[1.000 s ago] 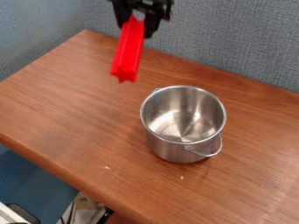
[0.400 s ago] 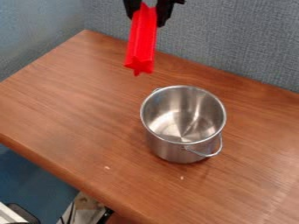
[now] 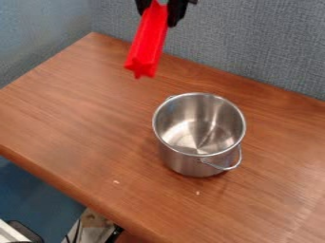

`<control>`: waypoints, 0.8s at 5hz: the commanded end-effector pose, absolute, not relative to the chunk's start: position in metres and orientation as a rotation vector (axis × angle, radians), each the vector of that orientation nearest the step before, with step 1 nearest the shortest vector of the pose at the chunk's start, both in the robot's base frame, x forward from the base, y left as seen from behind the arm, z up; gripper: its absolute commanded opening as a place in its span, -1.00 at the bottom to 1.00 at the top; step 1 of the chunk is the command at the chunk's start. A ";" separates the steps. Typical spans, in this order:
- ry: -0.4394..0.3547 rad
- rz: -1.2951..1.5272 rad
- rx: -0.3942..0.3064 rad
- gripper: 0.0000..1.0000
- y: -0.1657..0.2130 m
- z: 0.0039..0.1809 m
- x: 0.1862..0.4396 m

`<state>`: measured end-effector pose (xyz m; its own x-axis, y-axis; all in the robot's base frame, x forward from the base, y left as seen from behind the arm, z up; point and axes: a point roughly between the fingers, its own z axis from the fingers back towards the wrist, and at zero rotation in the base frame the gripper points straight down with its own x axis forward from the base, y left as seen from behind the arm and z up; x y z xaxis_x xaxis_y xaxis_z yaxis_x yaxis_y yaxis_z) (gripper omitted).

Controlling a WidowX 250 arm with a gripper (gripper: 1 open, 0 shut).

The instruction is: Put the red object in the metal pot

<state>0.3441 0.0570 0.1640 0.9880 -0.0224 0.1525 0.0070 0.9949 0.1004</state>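
Observation:
The red object (image 3: 147, 45) is a long bright red block hanging tilted in the air above the far part of the table, its lower end pointing down and left. My gripper (image 3: 164, 8) is at the top edge of the view, shut on the block's upper end; most of the gripper is cut off. The metal pot (image 3: 200, 133) stands upright and empty on the wooden table, to the right of and nearer than the block. The block's lower end is left of the pot's rim and well above it.
The wooden table (image 3: 76, 114) has its left and front edges in view, with the floor beyond the front one. A blue-grey wall (image 3: 51, 28) stands behind the table.
The red block moved right and up toward the pot, then swung so its lower end points further left. The pot has not moved.

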 end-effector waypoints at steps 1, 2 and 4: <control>-0.239 -0.067 0.111 -1.00 0.061 0.179 0.338; -0.225 -0.110 0.103 1.00 0.040 0.177 0.342; -0.199 -0.149 0.092 1.00 0.020 0.177 0.349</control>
